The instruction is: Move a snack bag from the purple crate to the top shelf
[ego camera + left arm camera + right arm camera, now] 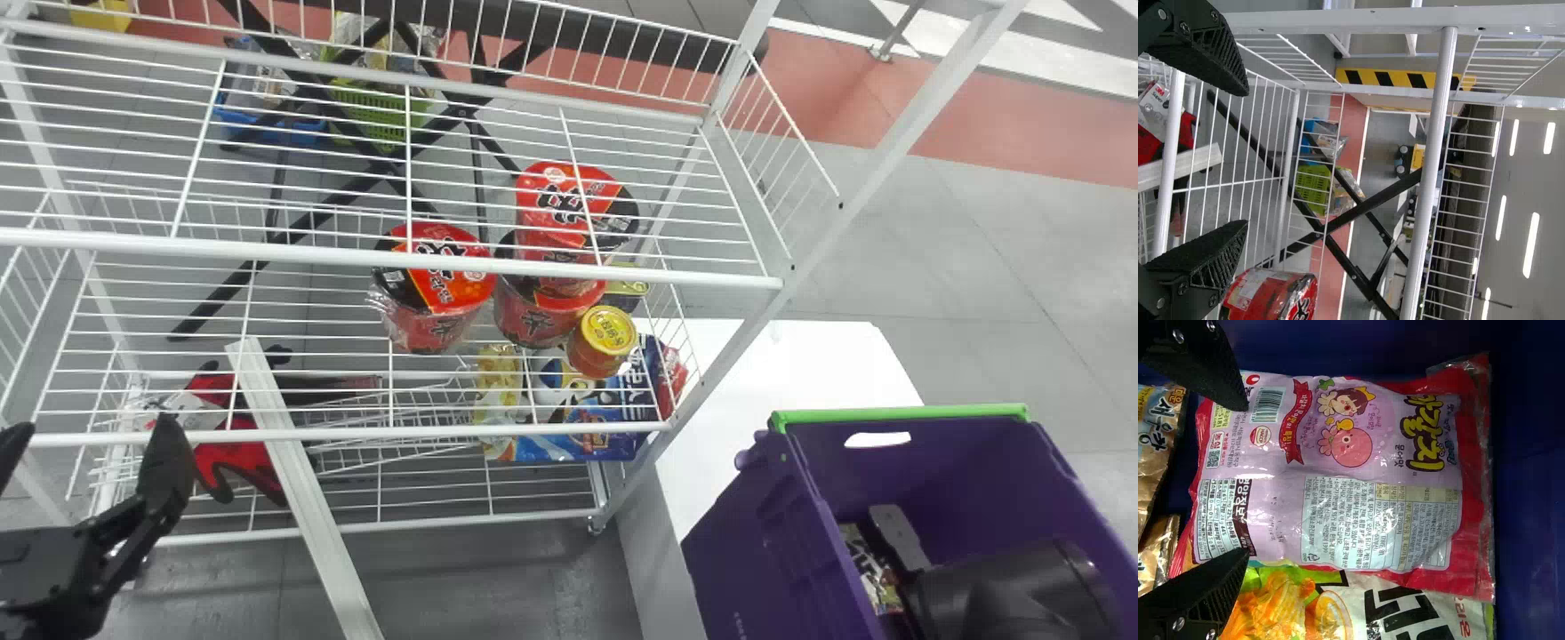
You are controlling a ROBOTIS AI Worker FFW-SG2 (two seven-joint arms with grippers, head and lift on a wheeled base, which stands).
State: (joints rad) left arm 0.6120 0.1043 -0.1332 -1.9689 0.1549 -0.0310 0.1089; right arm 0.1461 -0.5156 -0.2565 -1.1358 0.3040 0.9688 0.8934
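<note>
Near the centre of the right wrist view, a pink snack bag (1371,470) carries bold yellow Korean lettering, a barcode (1267,405), a lettered red ribbon (1296,421) and a fine-print panel (1365,527); beside it, a green-and-white bag (1425,613) bears thick black Korean characters, and a gold bag (1155,433) more Korean lettering. Around the head view's middle, black characters mark the red noodle cups (449,276); just lower, white lettering marks a blue package (587,427). Yellow-and-black warning stripes (1395,78) cross the left wrist view.
</note>
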